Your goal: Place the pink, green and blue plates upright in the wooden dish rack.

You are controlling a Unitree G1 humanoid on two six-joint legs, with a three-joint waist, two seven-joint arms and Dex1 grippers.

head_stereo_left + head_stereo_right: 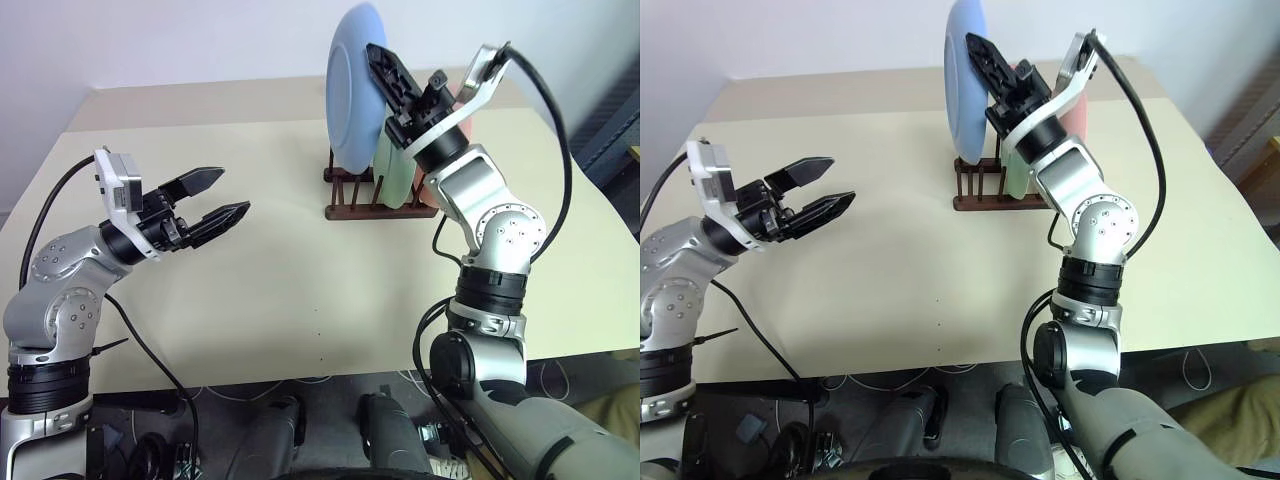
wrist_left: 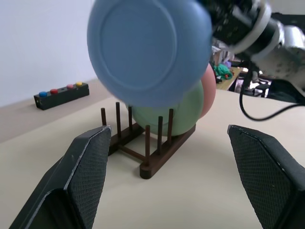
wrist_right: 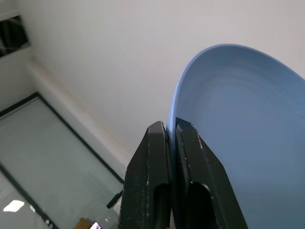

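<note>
The right gripper (image 3: 171,138) is pinching the rim of the blue plate (image 1: 350,85) and holding it on edge over the wooden rack (image 1: 352,198). The rack is sitting near the far edge of the table (image 1: 280,290), toward its right side. The green plate (image 2: 183,112) and the pink plate (image 2: 208,88) are standing upright in the rack. The left gripper (image 1: 222,198) is hanging over the table's left side, well apart from the rack, with its jaws spread wide and nothing between them.
</note>
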